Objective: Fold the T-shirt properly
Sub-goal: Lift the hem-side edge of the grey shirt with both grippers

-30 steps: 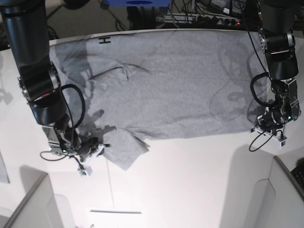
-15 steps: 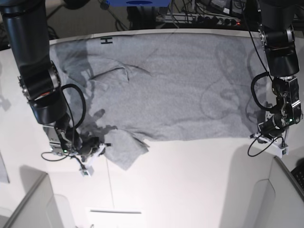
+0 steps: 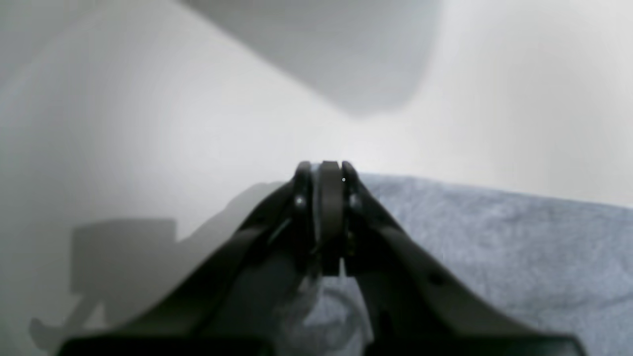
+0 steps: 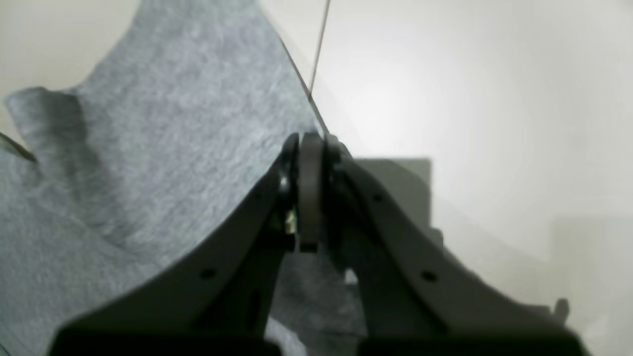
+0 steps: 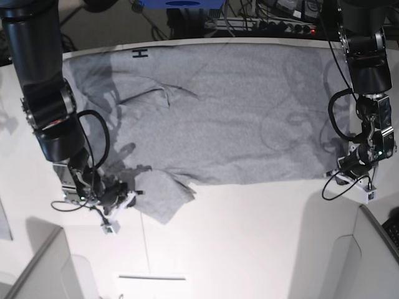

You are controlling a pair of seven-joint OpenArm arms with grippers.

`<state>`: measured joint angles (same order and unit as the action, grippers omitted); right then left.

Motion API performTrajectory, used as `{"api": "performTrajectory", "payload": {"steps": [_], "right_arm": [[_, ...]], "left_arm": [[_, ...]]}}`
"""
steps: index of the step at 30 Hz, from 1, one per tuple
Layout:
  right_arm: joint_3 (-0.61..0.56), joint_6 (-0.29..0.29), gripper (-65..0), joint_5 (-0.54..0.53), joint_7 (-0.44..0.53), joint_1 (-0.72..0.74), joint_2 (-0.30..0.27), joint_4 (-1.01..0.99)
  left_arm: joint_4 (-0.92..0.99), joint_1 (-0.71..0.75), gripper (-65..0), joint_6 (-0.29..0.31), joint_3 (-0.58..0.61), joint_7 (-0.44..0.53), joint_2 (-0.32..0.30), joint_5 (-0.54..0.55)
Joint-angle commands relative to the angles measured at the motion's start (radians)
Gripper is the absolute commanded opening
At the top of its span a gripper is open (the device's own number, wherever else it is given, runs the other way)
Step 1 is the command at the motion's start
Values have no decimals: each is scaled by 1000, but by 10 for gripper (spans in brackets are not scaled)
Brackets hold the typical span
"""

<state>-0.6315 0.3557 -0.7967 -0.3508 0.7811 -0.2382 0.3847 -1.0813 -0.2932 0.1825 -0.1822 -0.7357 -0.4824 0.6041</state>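
Task object: large heather-grey short-sleeved cotton T-shirt [image 5: 218,112], spread flat across the upper half of the base view on the white table [image 5: 249,249]. Covers the table from the far edge down to a near hem running across mid-frame. One sleeve flap lies out at lower left. A single black letter shows at the upper left of the cloth. Creases and a raised ridge sit in the upper-left quarter.

Step in hand: gripping the near edge at both ends, ahead of the first fold. No fold made yet, judging from the flat lie of the cloth.

Right claw [image 4: 309,148]: at lower left of the base view [image 5: 128,194], low over the table at the sleeve flap. In the right wrist view, jaws pressed together at the tips. Grey cloth passes beneath and to the left; cloth between the tips cannot be confirmed.

Left claw [image 3: 326,170]: at right of the base view [image 5: 349,169], at the near right corner of the hem. In the left wrist view, jaws likewise drawn together, tips right at the cloth edge, fabric to the lower right. Grasp on cloth cannot be confirmed either.

Next move, as judged:
- Verify a hold on fabric at both ends before lifting.
- Raise both ends evenly, keeping the hem taut.
- Carry the near edge toward the far edge.
- Tuck or flatten the sleeve flap at lower left, otherwise likely bunching inside the fold.
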Motion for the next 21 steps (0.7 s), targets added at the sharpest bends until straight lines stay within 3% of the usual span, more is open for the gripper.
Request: {"api": "performTrajectory", "payload": {"steps": [1,17,21], "right_arm": [[8,3,-650,-10,20,31,-11,21],[9,-1,-650,-11,48,21,-46,92],[9,-70,-650,-11,54,21,-68,96]], "left_arm": [[-18,-16,-650,1,-7,20,-19,6],[-17,-14,-650,1,-7,20,-22,7],[-17,-14,-650,1,-3,20,-22,12]]}}
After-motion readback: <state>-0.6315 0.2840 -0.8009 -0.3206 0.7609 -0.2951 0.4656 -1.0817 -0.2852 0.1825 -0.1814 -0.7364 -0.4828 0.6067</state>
